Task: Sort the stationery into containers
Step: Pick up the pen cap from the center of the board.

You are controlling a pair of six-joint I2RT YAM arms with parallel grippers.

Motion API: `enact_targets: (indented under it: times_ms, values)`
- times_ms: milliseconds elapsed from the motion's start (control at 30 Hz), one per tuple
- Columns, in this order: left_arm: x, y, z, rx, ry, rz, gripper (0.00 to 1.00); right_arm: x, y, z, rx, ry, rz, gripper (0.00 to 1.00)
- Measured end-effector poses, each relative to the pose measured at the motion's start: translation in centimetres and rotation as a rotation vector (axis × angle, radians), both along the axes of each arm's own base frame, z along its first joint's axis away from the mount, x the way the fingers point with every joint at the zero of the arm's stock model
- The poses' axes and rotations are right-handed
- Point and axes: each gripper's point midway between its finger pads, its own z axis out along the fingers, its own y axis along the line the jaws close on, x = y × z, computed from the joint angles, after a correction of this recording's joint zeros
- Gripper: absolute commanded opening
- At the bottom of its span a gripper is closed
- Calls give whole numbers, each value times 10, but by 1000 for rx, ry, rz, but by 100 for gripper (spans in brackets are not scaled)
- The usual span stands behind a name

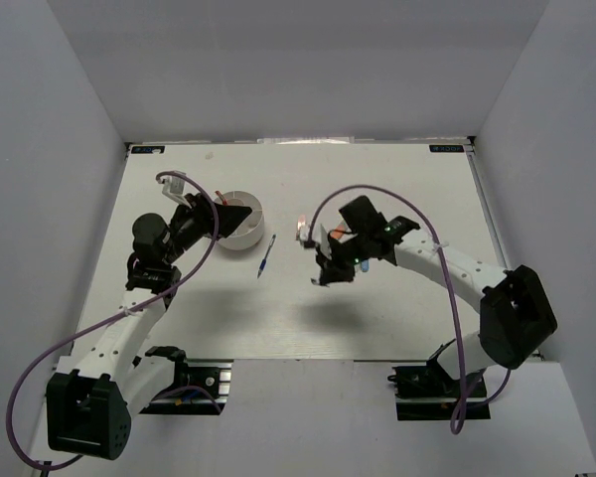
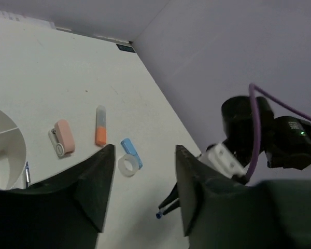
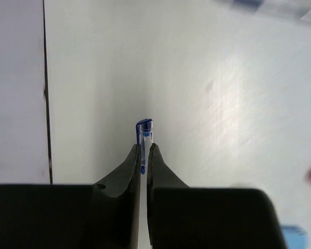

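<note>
Pinched only at the very tips of the right jaws above the table (image 3: 223, 78), well short of the tub (image 1: 243, 235), the blue cap (image 3: 144, 134) could twist free and drop (the left jaws gape empty).

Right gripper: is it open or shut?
Shut. The right gripper pinches a thin blue-tipped item, with barely any gap between its jaws.

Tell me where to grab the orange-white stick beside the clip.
Grip the orange-white stick across its narrow width near mid-length, coming straight down from above. It lies flat on the table, with bare gaps along both long sides; the clip sits apart from it.
</note>
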Motion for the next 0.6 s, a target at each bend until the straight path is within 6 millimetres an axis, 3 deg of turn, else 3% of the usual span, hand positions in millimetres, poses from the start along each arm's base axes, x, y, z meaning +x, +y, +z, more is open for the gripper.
enact_targets:
  times_ms: [133, 267, 333, 533, 600]
  values:
    - [1, 1, 2, -54, 50, 9, 44, 44, 49, 71, 213, 35, -139, 0]
    - [1, 1, 3, -87, 82, 12, 42, 73, 79, 125, 384, 163, -251, 0]
    - [0, 1, 1, -98, 96, 14, 43, 81, 86, 138, 436, 251, -301, 0]
    - [2, 4, -7, -126, 134, 45, 55, 86, 101, 148, 467, 486, -432, 0]
    - [2, 4, -3, -137, 127, 45, 55, 85, 105, 154, 480, 537, -451, 0]
